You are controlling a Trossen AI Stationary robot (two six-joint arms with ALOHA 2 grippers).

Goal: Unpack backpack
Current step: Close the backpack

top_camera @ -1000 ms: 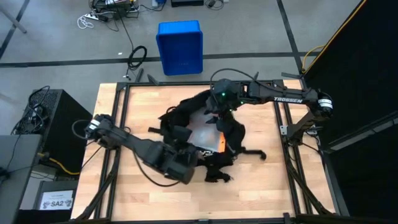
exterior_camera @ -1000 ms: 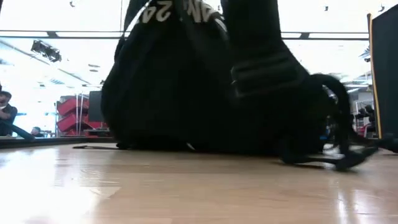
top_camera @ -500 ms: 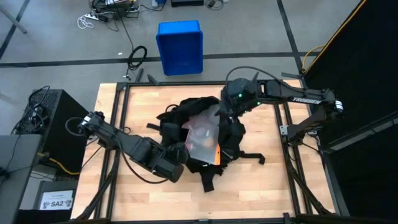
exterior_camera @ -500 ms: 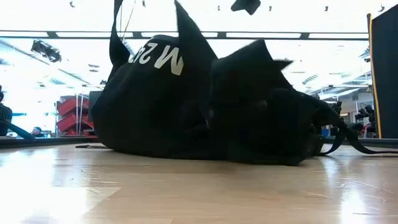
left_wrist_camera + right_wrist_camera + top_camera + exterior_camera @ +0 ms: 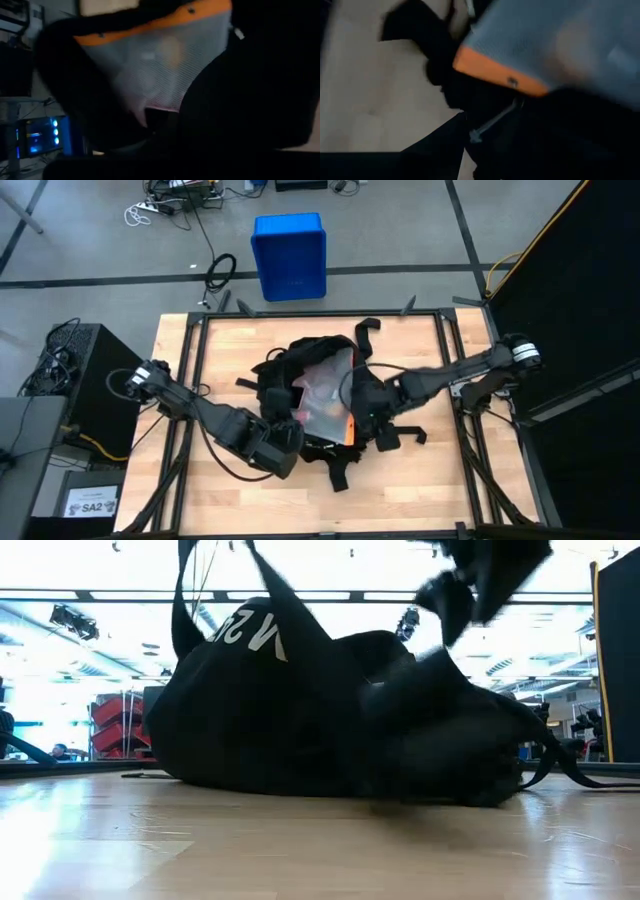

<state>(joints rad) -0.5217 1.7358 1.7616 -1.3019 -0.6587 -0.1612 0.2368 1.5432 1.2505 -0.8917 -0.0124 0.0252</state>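
— Two tools, both at the backpack (image 5: 320, 395) mid-bench (image 5: 440, 480)?
— Yes. The left tool (image 5: 283, 417) is clamped shut at its left edge; the right tool (image 5: 362, 402) is part open.
— Step?
— Probably opening it; next, reach the white mesh pocket (image 5: 322, 395).

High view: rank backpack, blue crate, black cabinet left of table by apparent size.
1. backpack, the largest spread.
2. black cabinet; partly hidden by cables, so close to the backpack.
3. blue crate, smallest, though on the floor, farther from the camera.
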